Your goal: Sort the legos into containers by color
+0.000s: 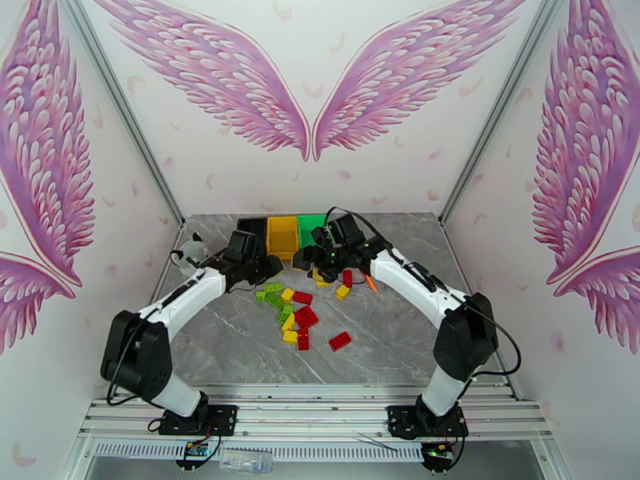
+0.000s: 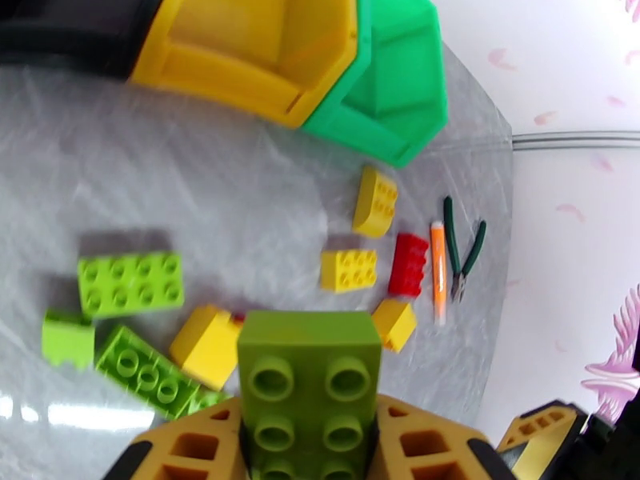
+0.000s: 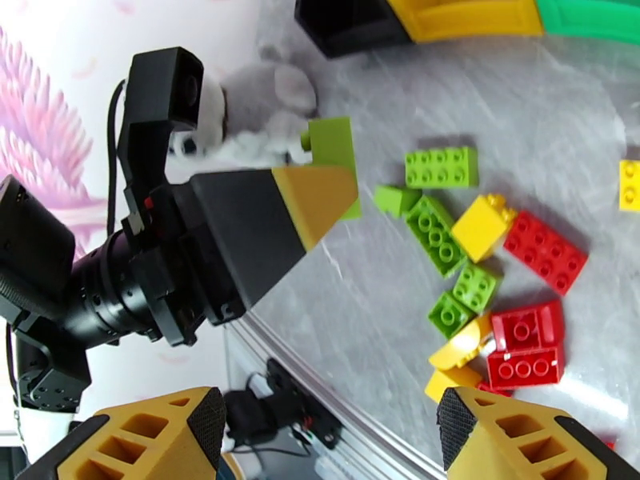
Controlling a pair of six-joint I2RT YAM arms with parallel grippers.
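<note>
My left pincer (image 2: 308, 422) pinching green lego (image 2: 308, 362) in front of yellow bin (image 2: 216, 74); my right pincer (image 3: 328, 430) spread, empty. Left wrist cam catches pliers (image 2: 462, 254); right wrist cam gets plush husky (image 3: 264, 106).

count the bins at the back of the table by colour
black bin: 1
yellow bin: 1
green bin: 1
total: 3
</note>
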